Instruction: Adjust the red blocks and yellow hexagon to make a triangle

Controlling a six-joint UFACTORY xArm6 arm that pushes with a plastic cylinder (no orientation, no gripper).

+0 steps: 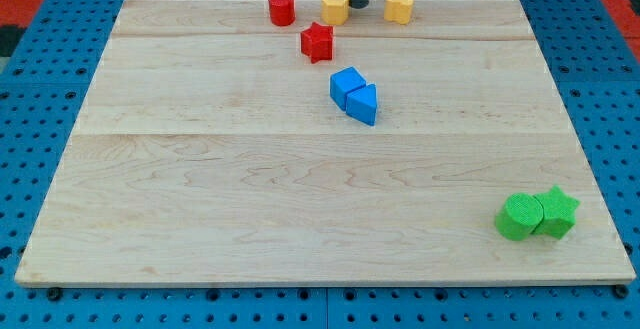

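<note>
A red cylinder (281, 8) stands near the view's top, left of centre. A yellow hexagon (335, 7) sits to its right. A red star (317, 42) lies just below and between them. My tip (357, 5) is down at the board's top edge, right beside the yellow hexagon on its right side, seemingly touching it. A second yellow block (399, 6), shape unclear, sits to the right of my tip with a small gap.
A blue cube (347, 86) and a blue triangle (364, 104) touch each other below the red star. A green cylinder (519, 217) and a green star (556, 212) touch at the view's bottom right. The wooden board (200, 169) lies on a blue pegboard.
</note>
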